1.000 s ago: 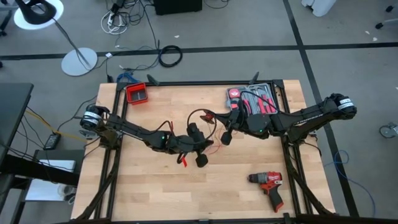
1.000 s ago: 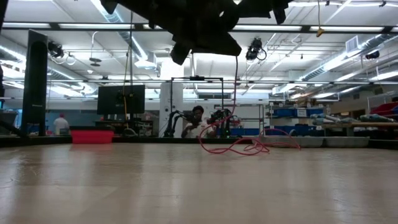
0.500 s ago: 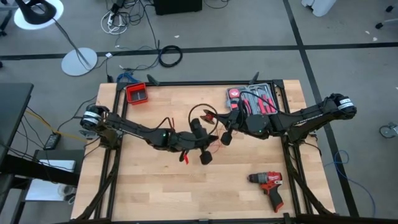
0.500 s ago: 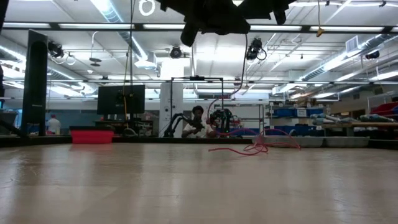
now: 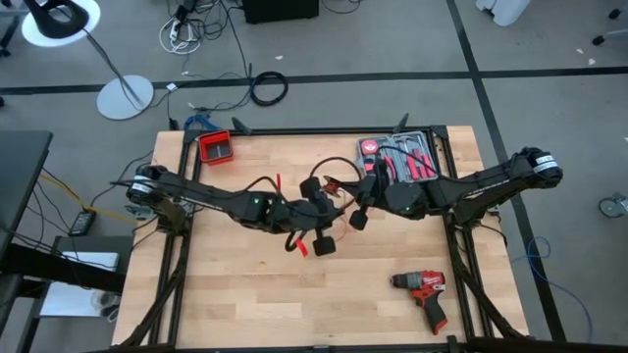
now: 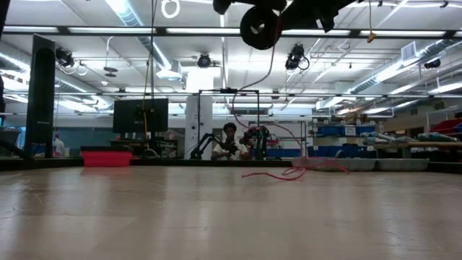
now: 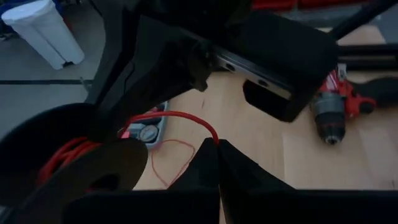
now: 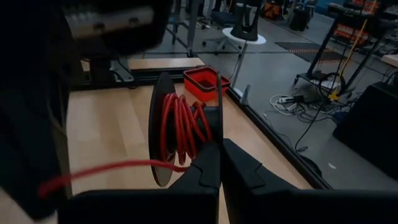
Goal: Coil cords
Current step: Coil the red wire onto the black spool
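Over the middle of the table [image 5: 245,294] the two arms meet, and much of what they do is buried under their own dark bulk. From above, the left gripper [image 5: 316,211] holds a red cord, though the contact itself is hidden; its wrist camera shows the fingers pressed tip to tip, with the red cord [image 7: 180,118] running right to that point. Part of the spool [image 7: 81,171] fills that picture's corner, cut off and dim, red turns just visible inside it. The right gripper [image 5: 359,208] sits just beside the left; its own camera shows the fingers closed as well, the cord [image 8: 106,168] passing at their tips and the spool [image 8: 163,127] beyond them wound with red cord. From table height only the spool [image 6: 260,27] and the arms' undersides show at the upper edge, with a strand trailing down to a loose tangle [image 6: 289,172] on the wood. The red drill [image 5: 424,291] lies well apart from the spool, near the table's edge; a red bin [image 5: 215,147] sits at a far corner.
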